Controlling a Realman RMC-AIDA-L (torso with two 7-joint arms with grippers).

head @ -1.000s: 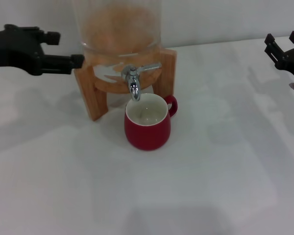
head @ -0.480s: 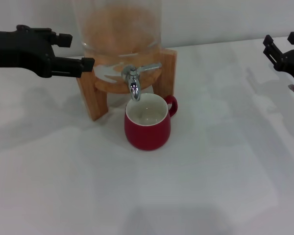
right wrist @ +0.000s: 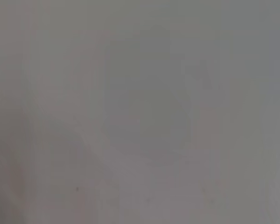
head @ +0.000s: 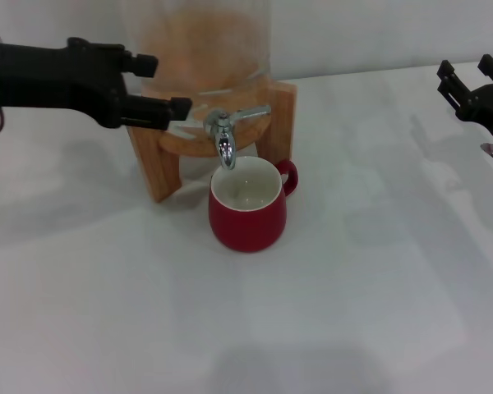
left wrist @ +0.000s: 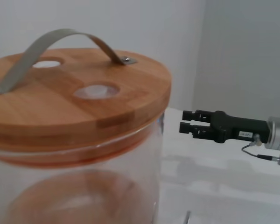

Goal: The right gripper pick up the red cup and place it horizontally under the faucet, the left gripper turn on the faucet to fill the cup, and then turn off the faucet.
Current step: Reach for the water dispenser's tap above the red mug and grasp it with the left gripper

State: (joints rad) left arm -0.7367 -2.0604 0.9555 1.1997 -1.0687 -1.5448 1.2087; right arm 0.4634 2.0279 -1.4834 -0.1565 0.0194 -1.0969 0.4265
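Observation:
The red cup (head: 247,215) stands upright on the white table, its white inside open, directly under the spout of the chrome faucet (head: 224,131). The faucet's flat lever points to the right. My left gripper (head: 166,84) is open, its black fingers (head: 169,107) just left of the faucet body and a little apart from it, in front of the glass dispenser (head: 199,45). My right gripper (head: 467,75) is open and empty at the far right edge; it also shows in the left wrist view (left wrist: 187,121). The right wrist view shows only bare pale surface.
The dispenser rests on a wooden stand (head: 152,156) at the back of the table (head: 312,312). The left wrist view shows its round wooden lid (left wrist: 79,98) with a metal strap handle (left wrist: 51,44). A grey wall lies behind.
My left gripper has moved right, from the left edge of the stand to just beside the faucet. The cup, the faucet lever and the right gripper have stayed where they were.

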